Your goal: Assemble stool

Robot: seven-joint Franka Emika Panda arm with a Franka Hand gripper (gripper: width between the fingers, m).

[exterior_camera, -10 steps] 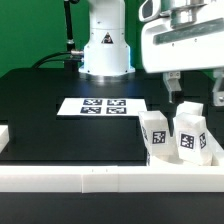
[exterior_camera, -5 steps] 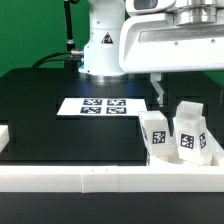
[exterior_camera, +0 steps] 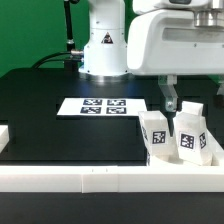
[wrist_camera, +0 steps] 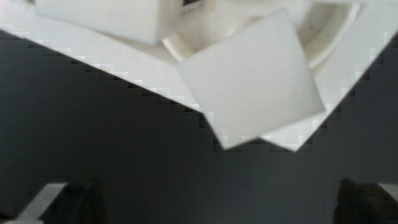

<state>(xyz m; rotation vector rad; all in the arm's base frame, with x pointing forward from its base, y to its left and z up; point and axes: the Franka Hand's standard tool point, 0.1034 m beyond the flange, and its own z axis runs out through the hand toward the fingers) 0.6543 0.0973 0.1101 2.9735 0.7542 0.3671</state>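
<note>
Two white block legs with black-and-white tags stand upright at the exterior view's right, one beside the other, against the front rail. My gripper hangs open and empty just above them, one finger plainly visible. In the wrist view a tilted white leg lies ahead of the open gripper, whose dark fingertips sit at the frame's lower corners with only dark table between them. A curved white edge shows behind the leg; I cannot tell whether it is the round seat. A third white leg is partly in view behind the two tagged ones.
The marker board lies flat mid-table before the robot base. A long white border rail runs along the front edge, and another piece sits at the left. The table top is black.
The gripper has turned about a quarter turn, almost on the spot, and still hangs over the two legs. The legs have not moved.
</note>
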